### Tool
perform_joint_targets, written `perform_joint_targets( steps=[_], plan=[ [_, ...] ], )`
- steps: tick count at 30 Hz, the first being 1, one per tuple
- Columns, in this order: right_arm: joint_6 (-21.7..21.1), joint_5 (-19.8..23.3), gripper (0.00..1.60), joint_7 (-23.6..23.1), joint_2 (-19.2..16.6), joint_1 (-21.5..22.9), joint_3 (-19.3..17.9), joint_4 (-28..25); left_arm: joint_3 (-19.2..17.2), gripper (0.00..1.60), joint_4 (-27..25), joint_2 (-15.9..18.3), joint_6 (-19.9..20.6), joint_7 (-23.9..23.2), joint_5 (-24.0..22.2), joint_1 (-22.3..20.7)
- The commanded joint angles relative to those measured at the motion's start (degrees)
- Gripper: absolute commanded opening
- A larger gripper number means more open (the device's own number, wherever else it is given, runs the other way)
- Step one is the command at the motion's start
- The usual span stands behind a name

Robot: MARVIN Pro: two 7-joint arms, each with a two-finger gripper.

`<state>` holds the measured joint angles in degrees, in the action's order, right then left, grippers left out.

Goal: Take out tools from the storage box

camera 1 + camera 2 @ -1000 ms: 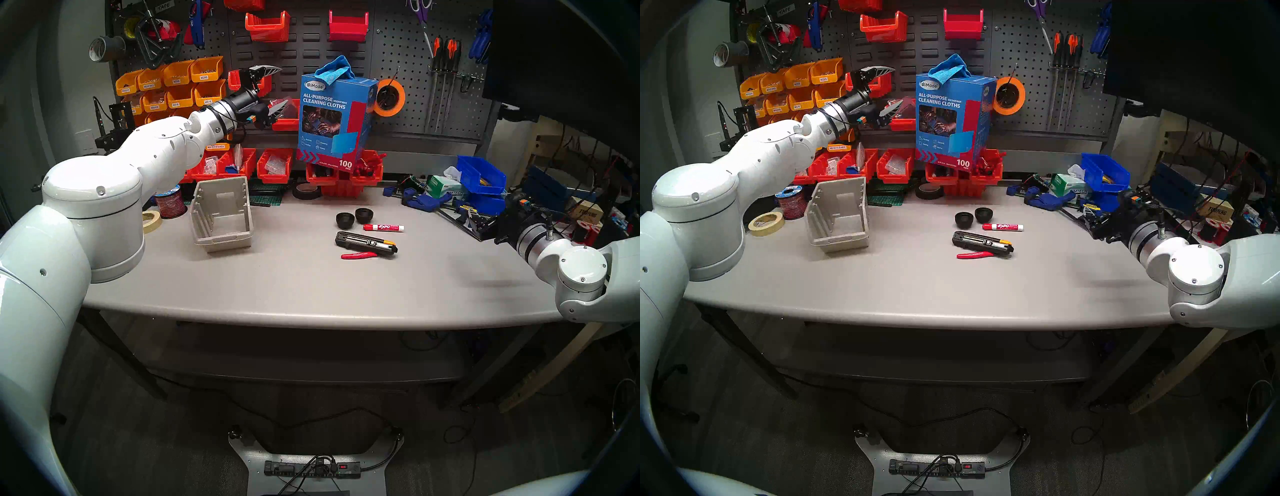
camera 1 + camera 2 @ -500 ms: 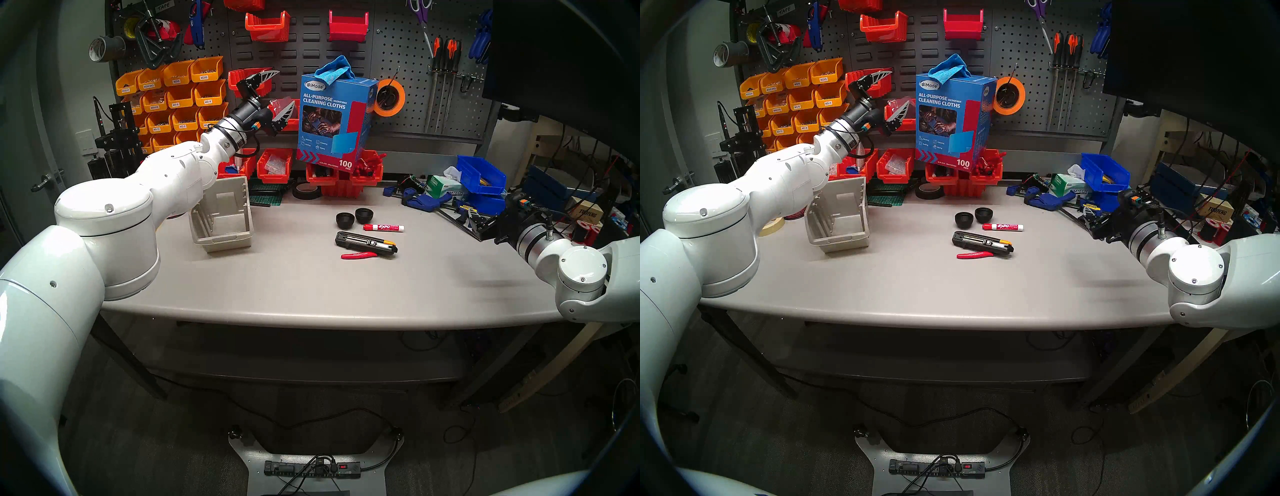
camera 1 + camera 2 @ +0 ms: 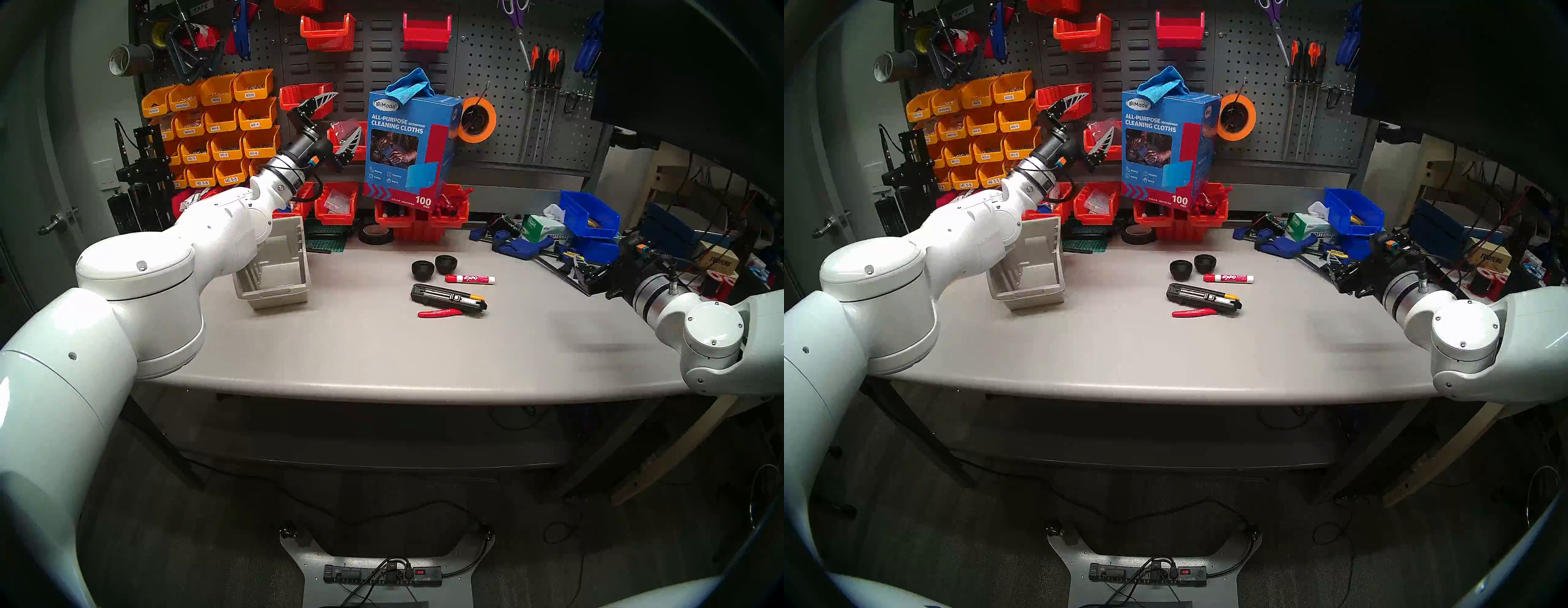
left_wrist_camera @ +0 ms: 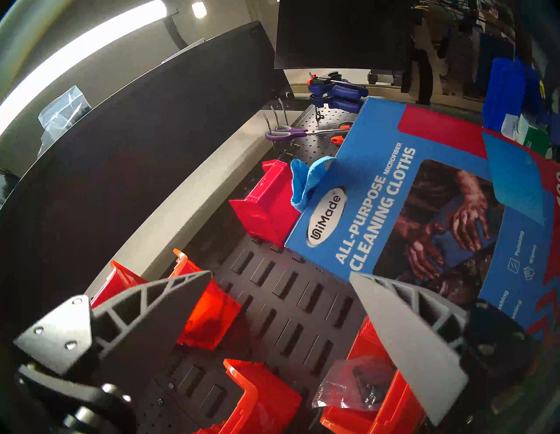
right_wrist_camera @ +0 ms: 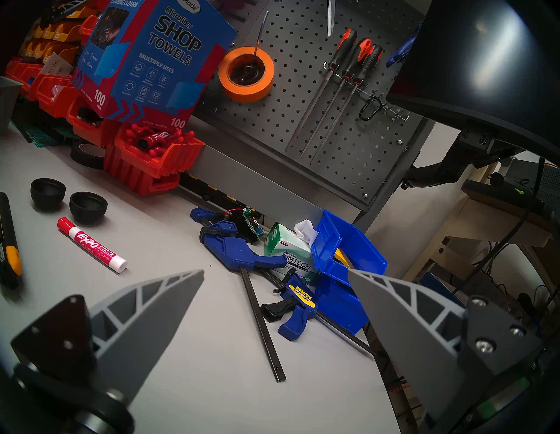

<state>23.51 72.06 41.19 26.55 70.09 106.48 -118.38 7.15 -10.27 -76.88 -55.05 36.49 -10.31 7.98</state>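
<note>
Head view, left to right: the beige ribbed plastic storage box (image 3: 275, 271) looks empty; above it the left gripper (image 3: 335, 121) hangs with jaws apart. Right of the box lie the black cups (image 3: 433, 266), Expo marker (image 3: 469, 279), black yellow-marked tool (image 3: 447, 298) and red-handled tool (image 3: 439, 313). The right gripper (image 5: 275, 306) is agape too. Best retreat clear without nudging the box.

Surface (image 3: 360, 348): matt grey laminate, smooth. Storage box (image 3: 275, 271): dull beige plastic, ribbed walls. Two black cups (image 3: 433, 266): matt, rubber-like. Marker (image 3: 470, 279): glossy white plastic, red cap. Red-handled tool (image 3: 439, 313): shiny plastic grip. Cleaning-cloth carton (image 3: 407, 148): glossy printed card; blue cloth (image 3: 409, 87) on top, soft nap. Pegboard (image 3: 509, 106): matt grey perforated metal. Arm shells (image 3: 140, 297): glossy white.
</note>
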Motion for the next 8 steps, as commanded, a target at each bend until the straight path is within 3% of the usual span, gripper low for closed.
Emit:
perform_joint_targets(
  steps=[1,8],
  plan=[
    [0.07,0.00,1.60,0.19,-0.05,0.15,-0.47,0.15,-0.25,1.60,0.21,-0.13,0.05,-0.17,-0.13,-1.26],
    [0.08,0.00,1.60,0.20,-0.04,0.14,-0.47,0.15,-0.26,1.60,0.35,-0.21,0.05,-0.22,-0.15,-1.25]
  ],
)
